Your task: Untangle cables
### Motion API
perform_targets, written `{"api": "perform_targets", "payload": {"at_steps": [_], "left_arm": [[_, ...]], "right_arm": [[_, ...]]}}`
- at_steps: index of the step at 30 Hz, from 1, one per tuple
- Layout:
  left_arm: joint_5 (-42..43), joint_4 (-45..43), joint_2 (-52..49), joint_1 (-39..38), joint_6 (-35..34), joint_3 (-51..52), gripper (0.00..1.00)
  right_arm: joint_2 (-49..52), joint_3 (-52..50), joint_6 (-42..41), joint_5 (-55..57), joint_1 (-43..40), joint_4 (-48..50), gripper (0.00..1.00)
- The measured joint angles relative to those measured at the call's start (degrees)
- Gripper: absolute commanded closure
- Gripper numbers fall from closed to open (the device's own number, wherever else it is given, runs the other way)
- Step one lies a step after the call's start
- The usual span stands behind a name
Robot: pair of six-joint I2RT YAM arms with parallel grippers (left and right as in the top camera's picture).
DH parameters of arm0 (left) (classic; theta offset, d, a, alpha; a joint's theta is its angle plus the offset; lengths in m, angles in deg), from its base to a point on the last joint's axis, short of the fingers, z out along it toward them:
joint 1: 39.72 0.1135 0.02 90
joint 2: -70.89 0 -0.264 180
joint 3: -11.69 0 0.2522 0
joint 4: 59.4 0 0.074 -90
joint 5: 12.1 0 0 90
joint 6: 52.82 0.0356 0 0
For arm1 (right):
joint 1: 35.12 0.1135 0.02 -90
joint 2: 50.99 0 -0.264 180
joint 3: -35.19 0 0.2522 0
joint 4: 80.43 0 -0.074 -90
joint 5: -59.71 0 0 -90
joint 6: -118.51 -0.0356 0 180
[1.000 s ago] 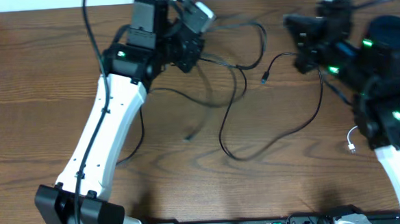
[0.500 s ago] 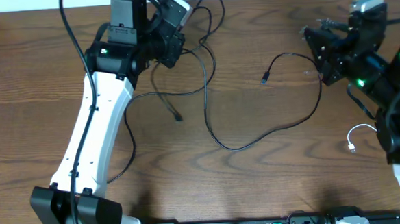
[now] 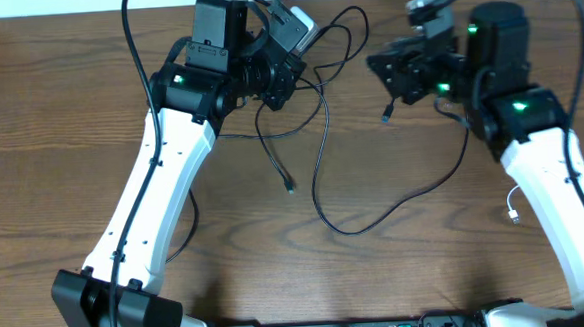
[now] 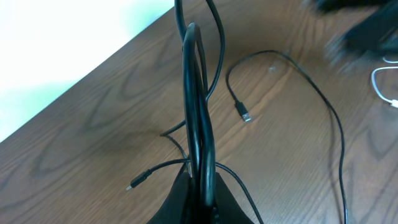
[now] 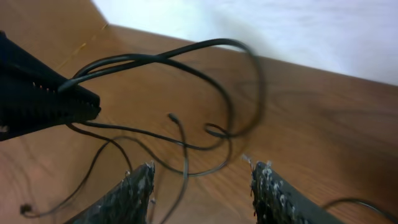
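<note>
My left gripper (image 3: 295,71) is at the back of the table, shut on a bundle of black cables (image 3: 318,197). In the left wrist view those strands (image 4: 198,106) rise straight out of the shut jaws (image 4: 200,182). Loops fan out to the right of the grip; one loose plug end (image 3: 289,189) hangs below, and another plug (image 3: 385,117) lies near my right gripper (image 3: 383,79). The right gripper stands open, facing the left one, and its wrist view shows the cable loops (image 5: 186,124) just ahead of the spread fingers (image 5: 202,175), nothing between them. A white cable (image 3: 514,205) lies at far right.
One long black strand curves across the table middle (image 3: 414,189) and back up under the right arm. The table's back edge and a pale wall (image 5: 280,31) are close behind both grippers. The left arm's white link (image 3: 153,191) crosses the left half.
The right arm has swung left toward the left gripper and its jaws have opened. The left gripper, still holding the bundle, shifted left and then back right, dragging the strands.
</note>
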Motion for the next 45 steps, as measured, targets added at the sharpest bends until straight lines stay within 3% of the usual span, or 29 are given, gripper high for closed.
{"api": "perform_targets", "payload": {"at_steps": [15, 24, 45], "left_arm": [[6.4, 0.0, 0.0, -0.6, 0.0, 0.0, 0.92], [7.0, 0.2, 0.0, -4.0, 0.0, 0.0, 0.92], [7.0, 0.3, 4.5, -4.2, 0.0, 0.0, 0.93]], "right_arm": [[5.3, 0.0, 0.0, 0.4, 3.8, 7.2, 0.44], [5.3, 0.0, -0.3, 2.6, 3.8, 7.9, 0.41], [12.1, 0.0, -1.4, 4.7, 3.7, 9.8, 0.37]]}}
